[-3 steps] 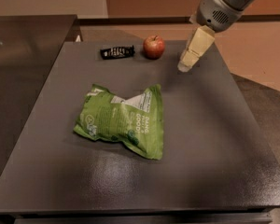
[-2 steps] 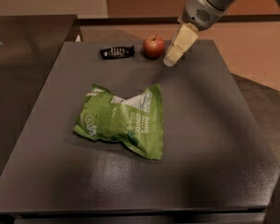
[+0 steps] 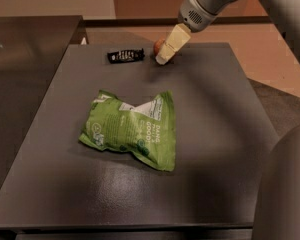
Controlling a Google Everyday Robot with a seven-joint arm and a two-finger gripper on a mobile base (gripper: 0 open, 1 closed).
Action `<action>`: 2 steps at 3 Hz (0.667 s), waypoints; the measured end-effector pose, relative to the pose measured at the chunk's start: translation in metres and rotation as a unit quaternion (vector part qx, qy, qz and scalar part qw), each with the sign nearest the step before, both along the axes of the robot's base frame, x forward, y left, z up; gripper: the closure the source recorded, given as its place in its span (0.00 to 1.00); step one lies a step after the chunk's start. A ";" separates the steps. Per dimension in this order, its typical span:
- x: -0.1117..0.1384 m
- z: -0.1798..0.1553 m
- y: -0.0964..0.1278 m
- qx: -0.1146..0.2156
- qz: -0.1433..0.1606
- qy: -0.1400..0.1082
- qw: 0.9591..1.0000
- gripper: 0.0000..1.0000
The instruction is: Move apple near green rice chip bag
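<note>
At top centre the gripper, spread not discernible, covers the apple; an off-centre closure may roll it off the table's far edge, away from the bag.

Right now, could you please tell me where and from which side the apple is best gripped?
Grip the apple across its round middle, probably from above: it sits on the table near the far edge, mostly hidden behind the gripper. The wrapper lies apart beside it.

Arm slants in from upper right, pincer tilted down-left
</note>
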State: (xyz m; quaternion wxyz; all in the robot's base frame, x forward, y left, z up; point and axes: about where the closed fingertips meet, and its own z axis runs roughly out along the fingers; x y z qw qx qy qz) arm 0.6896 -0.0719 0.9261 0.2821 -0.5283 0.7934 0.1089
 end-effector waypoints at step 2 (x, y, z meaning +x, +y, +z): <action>0.032 -0.017 0.002 -0.009 -0.066 -0.021 0.998 0.00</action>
